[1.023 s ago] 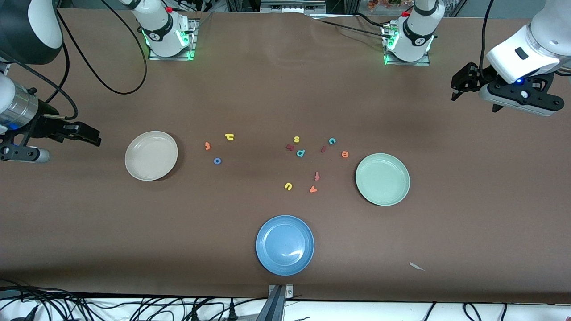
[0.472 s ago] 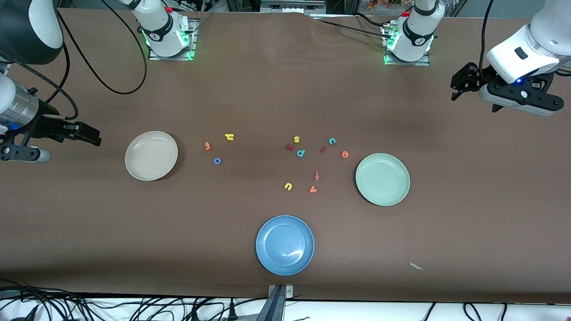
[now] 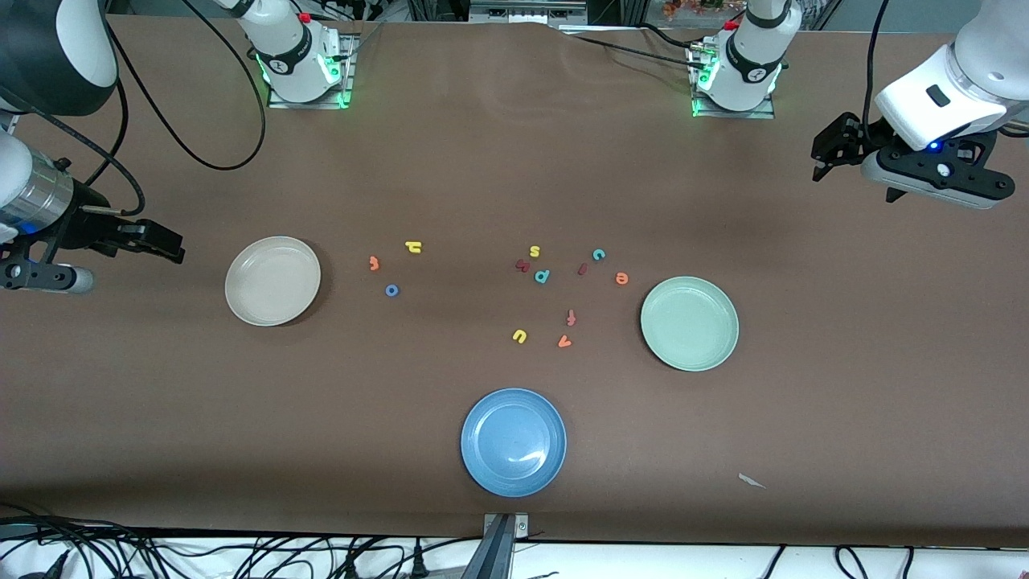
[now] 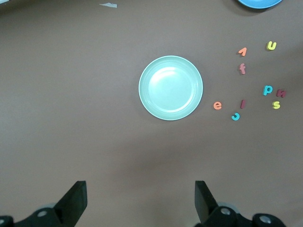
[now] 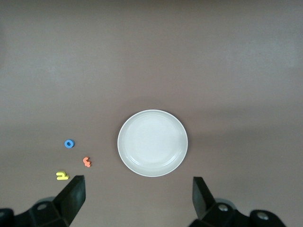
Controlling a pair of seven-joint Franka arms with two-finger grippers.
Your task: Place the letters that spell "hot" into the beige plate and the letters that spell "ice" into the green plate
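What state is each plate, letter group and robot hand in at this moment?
beige plate: empty, flat on the table.
green plate: empty, flat on the table.
blue plate: empty.
h, o, t letters: loose on the table beside the beige plate.
i, c, e letters: loose on the table beside the green plate.
left gripper: fingers open, holding nothing, waiting.
right gripper: fingers open, holding nothing, waiting.
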